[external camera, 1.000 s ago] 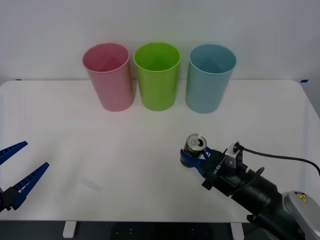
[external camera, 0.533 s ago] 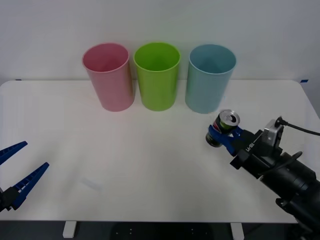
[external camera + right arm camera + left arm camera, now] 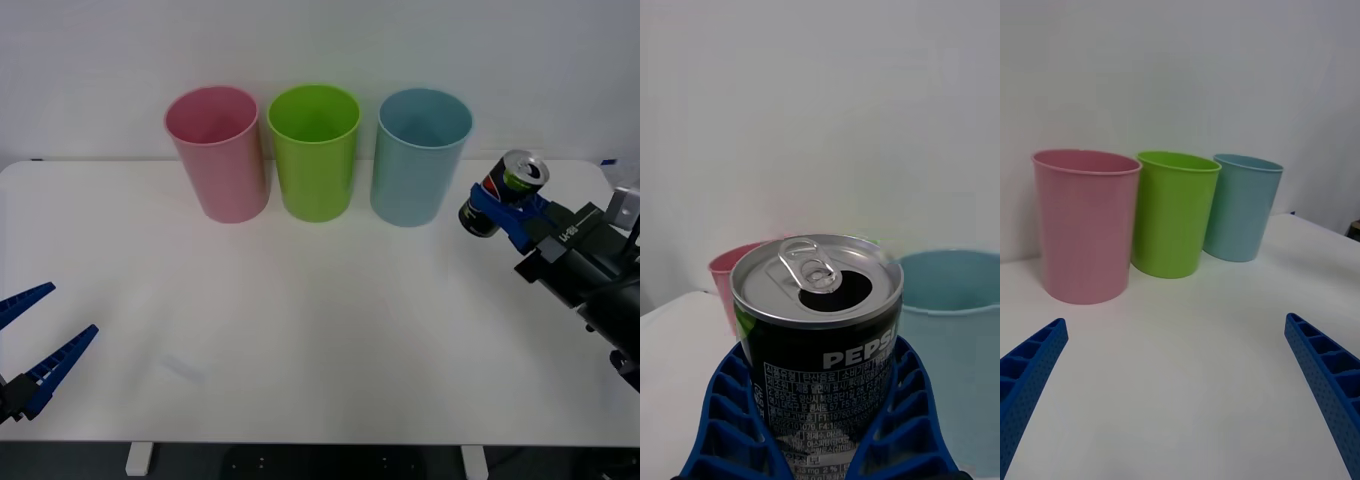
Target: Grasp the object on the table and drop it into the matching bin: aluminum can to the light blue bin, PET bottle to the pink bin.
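Observation:
A small dark aluminum can (image 3: 505,192) with a silver top hangs above the table (image 3: 300,330), tilted, just right of the light blue bin (image 3: 420,155). My right gripper (image 3: 500,208) is shut on the can's body. In the right wrist view the can (image 3: 820,330) sits between the blue ribbed fingers (image 3: 722,420), with the light blue bin (image 3: 955,352) and the pink bin (image 3: 730,281) behind it. The pink bin (image 3: 218,152) stands at the left of the row. My left gripper (image 3: 35,345) is open and parked high above the table's front left corner.
A lime green bin (image 3: 314,150) stands between the pink and light blue bins at the back of the table. In the left wrist view the three bins appear as pink (image 3: 1084,225), green (image 3: 1174,214) and light blue (image 3: 1241,206). A white wall rises behind them.
My right gripper has carried the can, already in the air, further up and to the right, ending beside the light blue bin. The left arm has not moved.

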